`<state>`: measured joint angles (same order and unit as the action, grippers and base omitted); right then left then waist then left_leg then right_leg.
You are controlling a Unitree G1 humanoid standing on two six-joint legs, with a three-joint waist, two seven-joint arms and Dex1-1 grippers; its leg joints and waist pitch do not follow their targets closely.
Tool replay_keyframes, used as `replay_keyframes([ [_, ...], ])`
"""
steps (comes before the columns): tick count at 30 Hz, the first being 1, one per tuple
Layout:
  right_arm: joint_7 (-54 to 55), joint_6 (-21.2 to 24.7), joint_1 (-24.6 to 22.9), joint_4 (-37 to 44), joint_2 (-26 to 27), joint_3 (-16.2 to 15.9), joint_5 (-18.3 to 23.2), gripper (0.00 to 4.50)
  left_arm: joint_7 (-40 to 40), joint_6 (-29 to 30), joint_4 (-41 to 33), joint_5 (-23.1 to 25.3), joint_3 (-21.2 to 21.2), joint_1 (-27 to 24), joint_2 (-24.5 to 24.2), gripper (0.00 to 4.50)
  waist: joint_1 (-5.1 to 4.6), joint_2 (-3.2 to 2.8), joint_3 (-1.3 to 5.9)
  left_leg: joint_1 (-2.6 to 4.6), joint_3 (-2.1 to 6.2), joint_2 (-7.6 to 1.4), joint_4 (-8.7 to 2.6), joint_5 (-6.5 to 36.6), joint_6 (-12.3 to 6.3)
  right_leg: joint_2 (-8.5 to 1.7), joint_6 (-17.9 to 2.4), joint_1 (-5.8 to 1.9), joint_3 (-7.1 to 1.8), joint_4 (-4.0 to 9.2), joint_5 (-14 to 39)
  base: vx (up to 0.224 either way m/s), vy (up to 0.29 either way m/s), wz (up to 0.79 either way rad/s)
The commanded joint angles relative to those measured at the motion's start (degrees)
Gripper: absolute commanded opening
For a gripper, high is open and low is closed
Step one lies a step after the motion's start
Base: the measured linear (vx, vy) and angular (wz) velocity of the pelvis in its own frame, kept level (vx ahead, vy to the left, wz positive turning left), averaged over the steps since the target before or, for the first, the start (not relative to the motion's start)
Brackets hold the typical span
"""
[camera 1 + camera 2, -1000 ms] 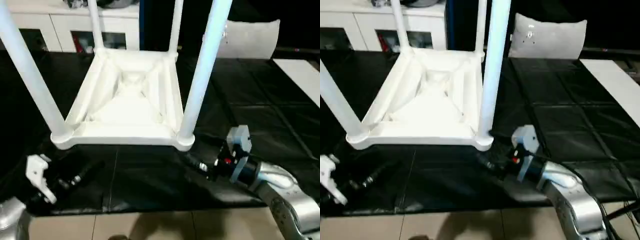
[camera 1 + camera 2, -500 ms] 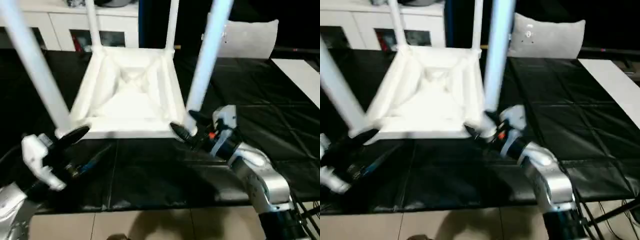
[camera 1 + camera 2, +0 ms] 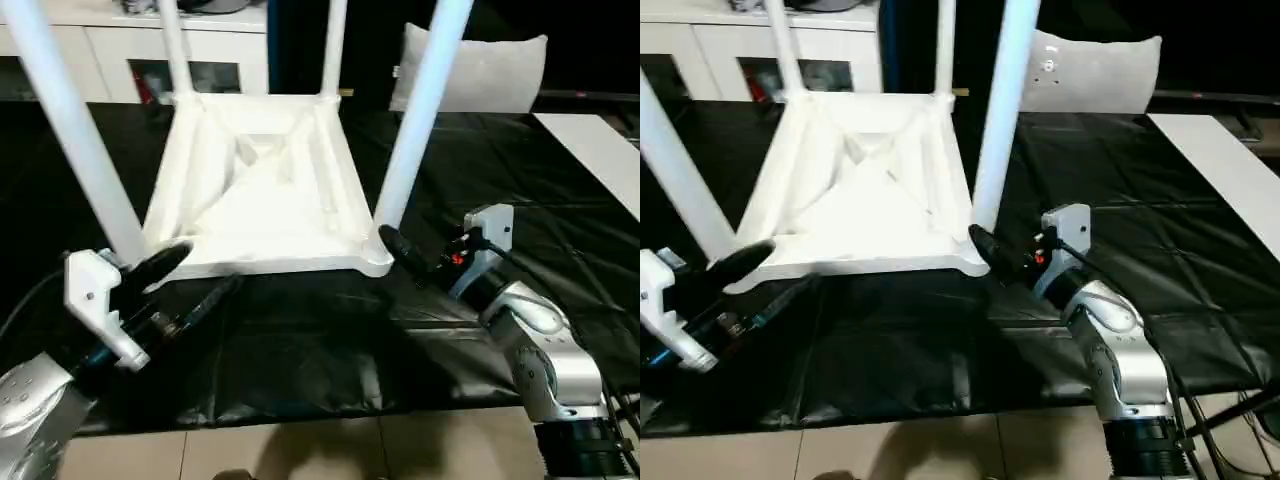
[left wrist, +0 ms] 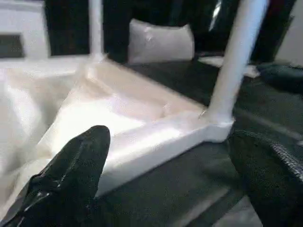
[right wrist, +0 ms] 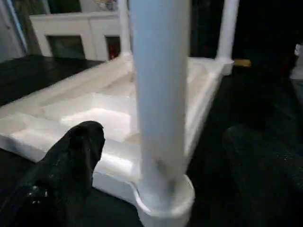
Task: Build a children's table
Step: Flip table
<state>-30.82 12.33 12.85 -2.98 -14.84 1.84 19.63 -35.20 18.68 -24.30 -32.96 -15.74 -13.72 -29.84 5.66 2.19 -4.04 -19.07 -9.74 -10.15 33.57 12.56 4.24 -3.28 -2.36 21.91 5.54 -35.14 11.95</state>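
The white table top (image 3: 260, 190) lies upside down on the black mat, ribbed underside up, with four white legs standing in its corner sockets. The front left leg (image 3: 70, 130) and front right leg (image 3: 415, 110) rise past the picture's top. My left gripper (image 3: 185, 285) hovers open just in front of the front left corner, its fingers (image 4: 71, 170) spread wide. At the front right corner my right gripper (image 3: 405, 255) is open too. In the right wrist view the front right leg (image 5: 161, 94) stands between its fingers (image 5: 61, 175), untouched.
A grey-white cushion (image 3: 475, 70) leans at the back right. White cabinets (image 3: 100, 40) line the back left. A white board (image 3: 600, 150) lies at the far right. The black mat (image 3: 300, 340) ends at a tiled floor (image 3: 300, 450) close to me.
Both grippers have come up from the mat's front edge to the table's front corners, the left to the left corner and the right to the right one. The table has shifted a little.
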Motion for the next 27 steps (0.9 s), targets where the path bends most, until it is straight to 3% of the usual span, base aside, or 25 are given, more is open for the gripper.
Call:
replay_keyframes([
  [1,-1.95,0.40,-1.09,1.87,-0.56,-0.27,0.42,4.50,-1.06,1.11,0.17,-1.04,-2.80,-0.73,-1.31,4.44,0.03,-0.58,2.83,-0.47,1.07,-3.03,-4.13,7.63,-2.38,-4.99,-6.81,-2.52,-4.24,4.59,12.87,0.000,0.000,0.00],
  [3,-2.47,0.58,-1.36,2.28,-0.59,-0.37,0.71,4.50,-0.89,1.66,-0.04,-1.14,-3.25,-0.85,-1.45,4.44,0.06,-0.69,2.73,-0.43,1.18,-3.23,-4.26,8.66,-2.51,-5.09,-6.43,-2.43,-4.26,4.74,14.76,0.000,0.000,0.00],
  [7,-9.29,3.57,-5.33,8.95,-3.19,-4.69,3.62,4.50,-0.49,3.03,2.18,-1.01,-7.24,-2.03,-3.87,4.44,0.25,-0.83,2.57,-0.28,1.26,-3.31,-4.34,10.02,-2.89,-5.01,-5.57,-2.33,-4.32,4.95,16.21,0.000,0.000,0.00],
  [11,-9.79,3.79,-6.04,10.27,-3.19,-6.06,3.22,4.50,1.82,3.62,3.64,-0.35,-7.70,-1.12,-3.76,4.44,0.31,-0.79,2.53,-0.27,1.44,-3.37,-4.47,11.13,-2.41,-5.23,-5.03,-2.16,-4.30,5.22,19.04,0.000,0.000,0.00],
  [19,-5.85,5.81,-4.45,10.22,0.38,-8.72,1.57,4.50,12.93,4.72,9.27,7.27,-4.39,7.14,-0.05,4.44,0.59,-0.82,2.87,-0.18,1.54,-3.43,-4.42,8.76,-1.43,-5.17,-6.32,-2.28,-4.35,4.48,12.22,0.000,0.000,0.00],
  [25,-3.54,6.08,-3.23,9.15,2.43,-9.78,0.20,4.50,14.49,4.11,12.86,8.24,-1.26,12.64,2.63,4.44,0.86,-0.60,3.10,-0.26,1.53,-3.41,-4.23,7.12,-1.21,-5.52,-6.89,-2.51,-4.36,4.16,10.09,0.000,0.000,0.00],
  [27,-3.13,5.21,-2.66,8.78,2.74,-11.12,-1.47,4.50,18.06,4.94,16.55,13.10,0.88,15.42,2.98,4.44,0.79,-0.65,3.09,-0.21,1.48,-3.33,-4.18,7.10,-1.18,-5.35,-6.61,-2.44,-4.35,4.19,9.52,0.000,0.000,0.00],
])
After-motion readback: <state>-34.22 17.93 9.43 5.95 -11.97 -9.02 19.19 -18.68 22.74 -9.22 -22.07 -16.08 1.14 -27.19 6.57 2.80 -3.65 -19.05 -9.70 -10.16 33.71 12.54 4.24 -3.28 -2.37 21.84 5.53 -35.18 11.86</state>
